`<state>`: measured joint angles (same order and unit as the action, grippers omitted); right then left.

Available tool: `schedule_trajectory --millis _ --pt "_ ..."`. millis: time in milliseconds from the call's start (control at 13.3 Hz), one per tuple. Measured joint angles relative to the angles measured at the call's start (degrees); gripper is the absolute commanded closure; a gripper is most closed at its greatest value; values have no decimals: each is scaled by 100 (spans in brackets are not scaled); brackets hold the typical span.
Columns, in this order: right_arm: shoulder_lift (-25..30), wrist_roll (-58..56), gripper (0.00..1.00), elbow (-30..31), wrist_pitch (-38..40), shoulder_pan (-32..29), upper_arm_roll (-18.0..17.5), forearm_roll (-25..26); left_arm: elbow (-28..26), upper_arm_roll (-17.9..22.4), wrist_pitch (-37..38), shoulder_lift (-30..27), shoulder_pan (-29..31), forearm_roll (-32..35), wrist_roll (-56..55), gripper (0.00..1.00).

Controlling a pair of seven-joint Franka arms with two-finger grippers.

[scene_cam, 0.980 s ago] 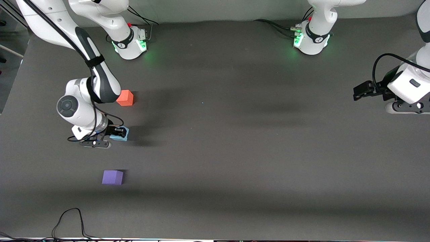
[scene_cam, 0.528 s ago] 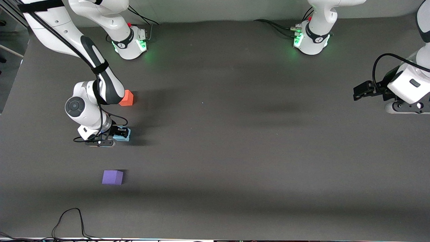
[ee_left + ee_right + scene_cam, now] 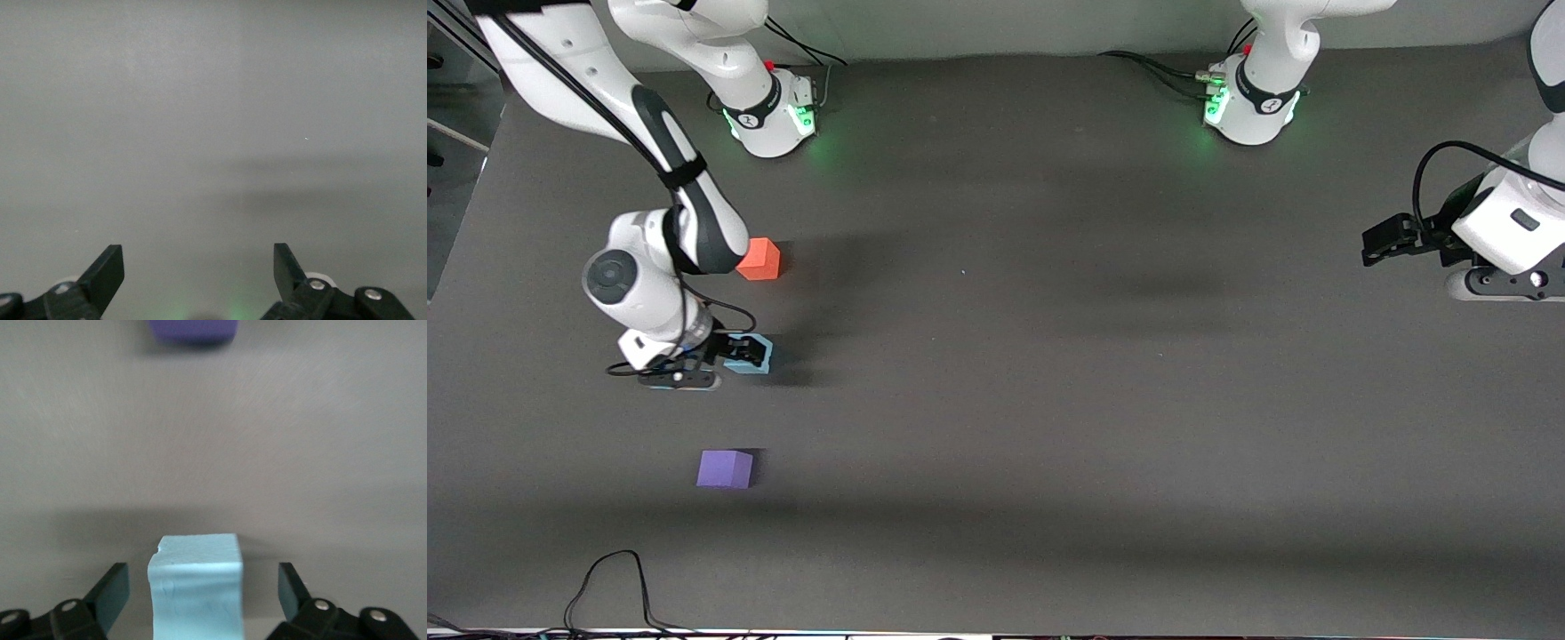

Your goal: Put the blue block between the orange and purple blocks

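Note:
The light blue block [image 3: 744,365] sits on the table between the orange block [image 3: 761,260], which is farther from the front camera, and the purple block [image 3: 725,468], which is nearer. My right gripper [image 3: 745,352] is low over the blue block, open, with a gap on each side of it. In the right wrist view the blue block [image 3: 195,587] stands between the open fingers of my right gripper [image 3: 201,579], and the purple block [image 3: 192,329] shows farther off. My left gripper [image 3: 1376,244] waits open and empty at the left arm's end of the table; the left wrist view shows it [image 3: 198,259] over bare table.
The two arm bases [image 3: 769,111] [image 3: 1249,102] stand along the table's edge farthest from the front camera. A black cable [image 3: 609,582] loops at the nearest edge, at the right arm's end. The grey table top [image 3: 1049,373] carries nothing else.
The right arm's wrist has swung a little back toward the right arm's end of the table. The blue block stays in place between the orange and purple blocks. The left arm has not moved.

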<state>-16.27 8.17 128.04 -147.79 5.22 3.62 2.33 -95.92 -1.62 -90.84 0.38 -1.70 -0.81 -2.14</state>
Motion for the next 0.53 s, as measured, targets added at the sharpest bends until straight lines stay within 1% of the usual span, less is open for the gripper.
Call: schedule_trajectory --millis 226,377,528 --pt "927 -71 0 -196 743 1 108 0 -1 0 0 0 0 0 0 0" --pt "1528 -119 0 -446 1634 15 107 -2 0 0 0 0 0 0 0 0" --pt "2035 -217 0 -858 2649 47 90 -6 0 0 0 0 0 0 0 0"
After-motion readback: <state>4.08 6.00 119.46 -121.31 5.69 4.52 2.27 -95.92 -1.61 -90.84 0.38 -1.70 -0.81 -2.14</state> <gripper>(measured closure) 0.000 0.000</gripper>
